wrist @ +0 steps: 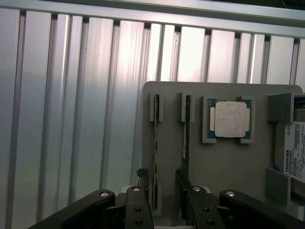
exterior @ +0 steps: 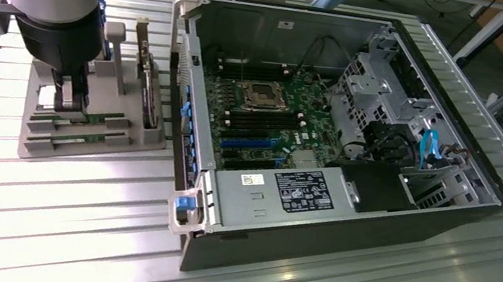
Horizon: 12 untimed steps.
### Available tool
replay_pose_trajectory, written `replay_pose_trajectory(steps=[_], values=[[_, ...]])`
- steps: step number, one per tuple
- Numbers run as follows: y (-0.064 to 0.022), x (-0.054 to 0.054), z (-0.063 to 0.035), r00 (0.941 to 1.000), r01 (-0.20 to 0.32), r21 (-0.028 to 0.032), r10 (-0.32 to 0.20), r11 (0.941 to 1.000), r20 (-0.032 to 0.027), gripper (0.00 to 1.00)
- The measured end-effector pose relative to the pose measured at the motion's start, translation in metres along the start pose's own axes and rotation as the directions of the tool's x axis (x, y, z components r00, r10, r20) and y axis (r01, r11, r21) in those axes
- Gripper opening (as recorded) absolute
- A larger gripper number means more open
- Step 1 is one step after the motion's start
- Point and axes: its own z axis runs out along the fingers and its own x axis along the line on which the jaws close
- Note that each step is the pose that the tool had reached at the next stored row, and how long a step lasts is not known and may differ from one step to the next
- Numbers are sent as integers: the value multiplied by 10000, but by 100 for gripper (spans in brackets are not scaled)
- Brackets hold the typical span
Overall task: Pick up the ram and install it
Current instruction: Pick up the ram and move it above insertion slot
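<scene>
Straddling the ram (wrist: 156, 143) in its grey holder (wrist: 224, 167), my end effector (wrist: 166, 193) stands spread, one finger each side, near the bench (exterior: 47, 216) edge at the exterior view's left.

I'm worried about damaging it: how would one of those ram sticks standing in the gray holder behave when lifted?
Probably stiff and light: the ram stick is a thin board standing on edge in the holder slots. Likely fragile if twisted, being so narrow. Under the open gripper, a crooked pinch might tilt it.
</scene>
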Motion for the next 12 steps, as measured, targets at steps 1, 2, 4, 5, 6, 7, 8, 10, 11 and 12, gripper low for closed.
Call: replay_pose_trajectory(steps=[1,2,4,5,6,7,8,10,11,12], values=[[-9,1,15,10000,13,-1,-13,10000,-15,36],[-10,1,25,10000,24,-2,-24,10000,-18,36],[-11,2,52,10000,49,-2,-49,10000,-19,36],[-11,2,59,10000,58,-3,-58,10000,-20,36],[-12,3,72,10000,77,-4,-77,10000,-21,36],[-12,3,81,10000,92,-4,-92,10000,-22,36],[-13,3,90,9999,102,-3,-102,9999,-22,36],[-14,3,119,9999,119,-3,-119,9999,-23,36],[-14,4,131,9999,123,-3,-123,9999,-23,36],[-15,4,144,9999,127,-4,-127,9999,-23,36]])
